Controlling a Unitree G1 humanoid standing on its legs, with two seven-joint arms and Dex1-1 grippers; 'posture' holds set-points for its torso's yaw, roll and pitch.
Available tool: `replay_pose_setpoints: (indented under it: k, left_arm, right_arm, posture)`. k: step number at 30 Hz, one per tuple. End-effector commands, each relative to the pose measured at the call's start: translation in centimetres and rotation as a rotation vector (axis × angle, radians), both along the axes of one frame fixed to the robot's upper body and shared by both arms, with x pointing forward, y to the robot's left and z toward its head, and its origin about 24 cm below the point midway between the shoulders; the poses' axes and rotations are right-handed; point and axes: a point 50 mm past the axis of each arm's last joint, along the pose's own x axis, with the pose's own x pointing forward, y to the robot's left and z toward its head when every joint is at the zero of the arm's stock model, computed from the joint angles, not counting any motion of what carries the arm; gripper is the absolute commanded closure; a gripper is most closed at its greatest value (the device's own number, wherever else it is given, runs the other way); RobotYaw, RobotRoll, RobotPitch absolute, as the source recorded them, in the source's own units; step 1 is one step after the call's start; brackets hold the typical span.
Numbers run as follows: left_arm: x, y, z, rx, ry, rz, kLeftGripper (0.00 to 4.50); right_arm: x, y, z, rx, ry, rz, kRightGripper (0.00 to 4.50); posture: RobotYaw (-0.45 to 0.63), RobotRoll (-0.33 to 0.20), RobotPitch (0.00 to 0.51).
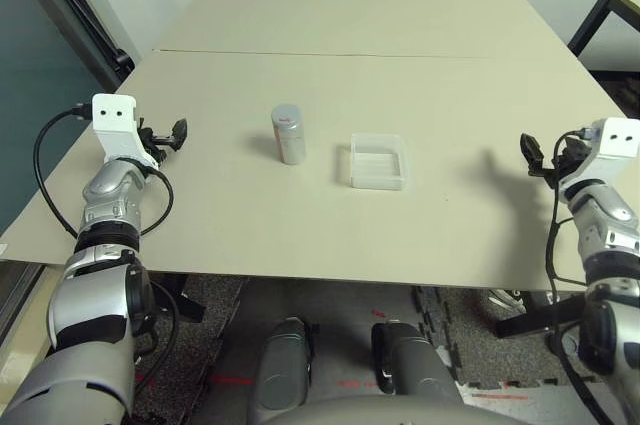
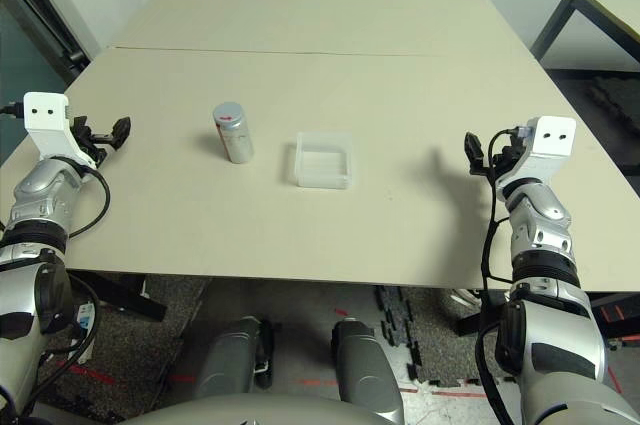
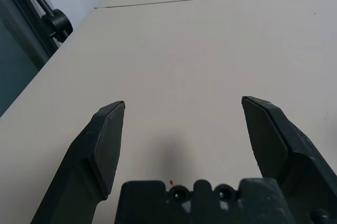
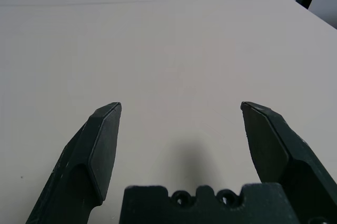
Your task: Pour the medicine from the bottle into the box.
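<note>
Left gripper hovers over the desk with its fingers spread wide, nothing between them; right gripper likewise released and empty. Bottle stands upright near the desk's middle, cap on, red mark on top. Box lies flat just beside the bottle, on the side toward the right gripper, not touching it. Relative to the bottle, left gripper sits well apart on one side, right gripper farther off beyond the box.
</note>
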Motion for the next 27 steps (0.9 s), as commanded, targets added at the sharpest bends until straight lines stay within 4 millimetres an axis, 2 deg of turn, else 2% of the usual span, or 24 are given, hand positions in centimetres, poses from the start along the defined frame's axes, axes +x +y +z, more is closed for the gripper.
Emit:
replay_pose_setpoints:
  k: [1,4,9,12,16,19,23,27]
  left_arm:
    - [0.0,0.5,0.5,0.007,0.002,0.025,0.05]
    - [0.1,0.6,0.5,-0.012,0.012,0.038,0.05]
    - [0.9,0.2,3.0,-0.026,-0.053,-0.063,0.05]
    - [0.7,0.0,4.5,-0.018,-0.061,-0.191,0.05]
    - [-0.8,-0.1,6.0,-0.004,-0.045,-0.341,0.05]
    - [-2.2,-1.4,6.6,0.022,0.002,-0.498,0.05]
    - [-4.3,-3.7,7.0,0.029,0.058,-0.699,0.05]
    - [-5.5,-6.1,6.5,0.065,0.11,-0.831,0.05]
  right_arm:
    - [-0.5,-0.5,0.0,0.004,-0.015,-0.028,0.0]
    - [-0.5,-0.5,0.0,-0.013,-0.006,-0.017,0.0]
    - [0.3,-0.2,2.5,-0.038,-0.015,0.122,0.0]
    - [0.6,0.7,4.4,-0.097,0.011,0.29,0.0]
    - [0.3,2.9,6.6,-0.125,0.061,0.525,0.0]
    - [-0.3,4.9,8.0,-0.148,0.103,0.677,0.0]
    - [-0.6,7.2,9.2,-0.155,0.129,0.791,0.0]
    - [-1.0,9.8,9.6,-0.147,0.158,0.904,0.0]
  posture:
    - [0.05,0.0,0.112]
    - [0.05,0.0,0.119]
    - [0.08,0.0,0.11]
    - [0.1,0.0,0.103]
    - [0.11,0.0,0.107]
    - [0.12,0.0,0.108]
    - [0.13,0.0,0.105]
    - [0.13,0.0,0.1]
